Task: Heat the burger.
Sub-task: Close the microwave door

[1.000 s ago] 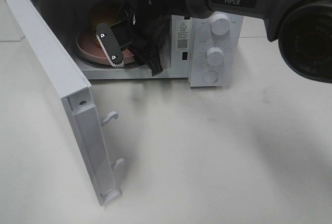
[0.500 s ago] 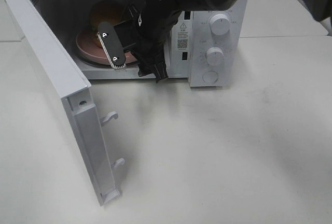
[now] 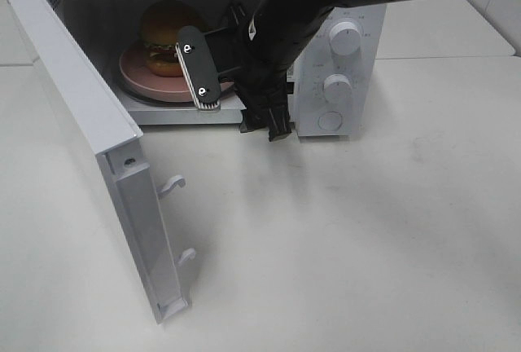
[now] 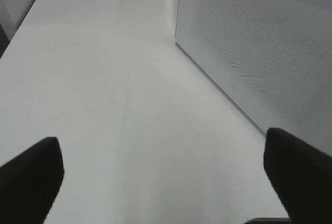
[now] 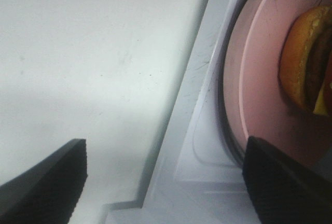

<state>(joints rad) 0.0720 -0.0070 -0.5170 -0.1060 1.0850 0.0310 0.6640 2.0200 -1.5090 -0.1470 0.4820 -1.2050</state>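
Now the burger (image 3: 165, 33) sits on the pink plate (image 3: 134, 73) inside the microwave (image 3: 358, 91), and the right tool (image 5: 165, 182) has backed out of the cavity to its mouth, spread wide and empty. That suggests the placing is done; shutting the open door (image 3: 89, 116) and setting the dials appear to remain. The burger stands upright, a glossy golden bun over a dark patty with a bit of yellow cheese. The left tool (image 4: 166, 180) hangs wide and empty over the table (image 3: 366, 230) beside the microwave.
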